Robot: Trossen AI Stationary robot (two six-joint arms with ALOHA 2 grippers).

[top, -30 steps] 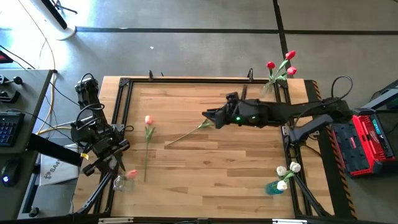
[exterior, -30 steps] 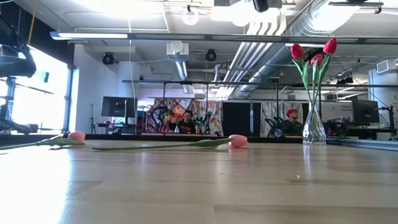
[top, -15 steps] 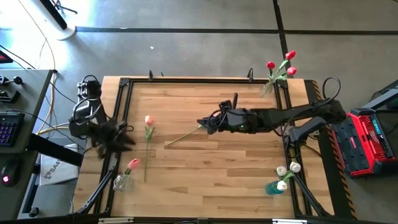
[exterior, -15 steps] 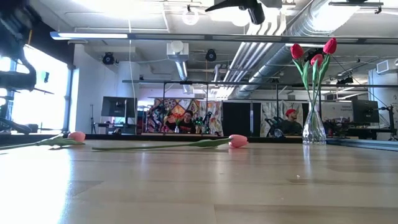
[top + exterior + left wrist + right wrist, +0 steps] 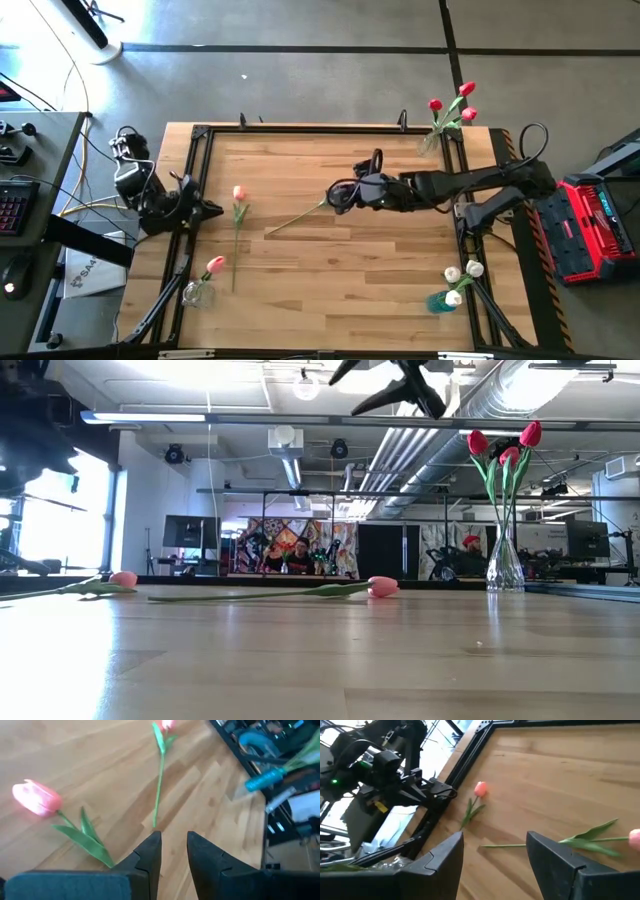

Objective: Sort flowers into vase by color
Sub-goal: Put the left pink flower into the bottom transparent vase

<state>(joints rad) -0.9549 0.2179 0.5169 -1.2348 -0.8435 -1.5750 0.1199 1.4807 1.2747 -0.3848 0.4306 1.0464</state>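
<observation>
Near the counter's [image 5: 350,280] front-left corner a clear vase [image 5: 197,293] holds one pink tulip [image 5: 214,264]; at the front-right corner a blue vase [image 5: 440,300] holds the white tulips [image 5: 465,272]. Farther in, a pink flower [image 5: 238,196] lies flat toward the left edge, just beside the left tool [image 5: 213,209], whose fingers are nearly pressed together and pinch nothing. Mid-counter, the right tool [image 5: 332,195] hangs with fingers spread wide above a second lying tulip [image 5: 300,213]. At the far-right corner a clear vase [image 5: 505,565] holds the red tulips [image 5: 455,103].
</observation>
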